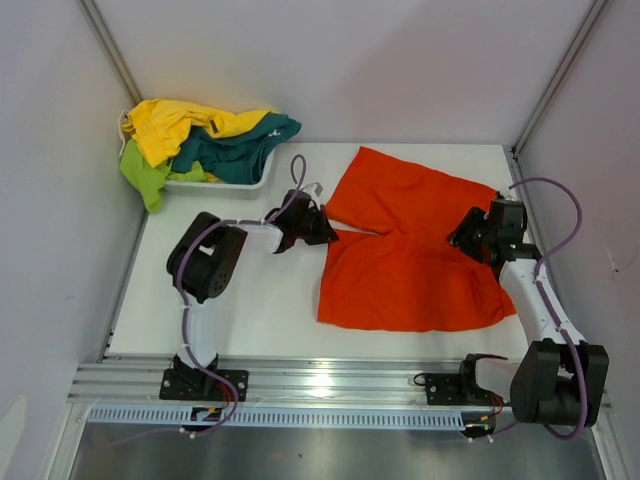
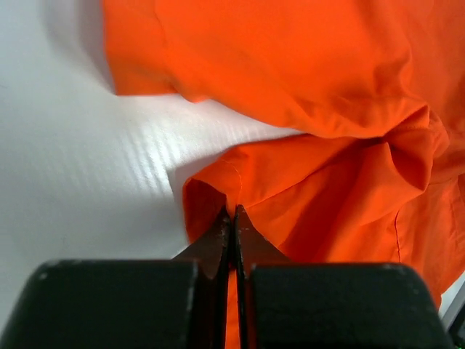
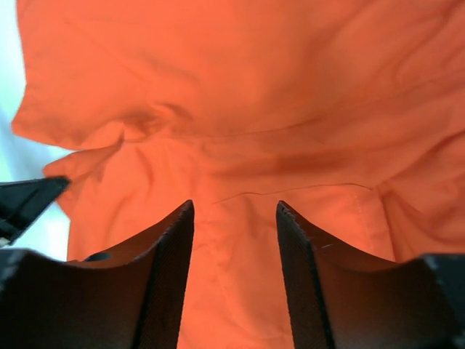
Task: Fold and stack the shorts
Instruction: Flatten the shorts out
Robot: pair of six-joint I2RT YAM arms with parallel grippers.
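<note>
Clamped tight, the left gripper (image 2: 234, 218) pinches a hem of the orange shorts (image 1: 400, 270), spread on the table (image 1: 260, 310). Opposite, the right gripper (image 3: 234, 247) hovers over them, fingers (image 3: 163, 276) apart.

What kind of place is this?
Likely a robot lab cell: plain white panel walls enclose a white table with orange fabric shorts, and two robot arms mount on an aluminium rail.

Left claw (image 2: 232, 212) pinched tight on orange shorts (image 2: 327, 87), right claw (image 3: 235, 207) half open, both wrists pitched downward
</note>
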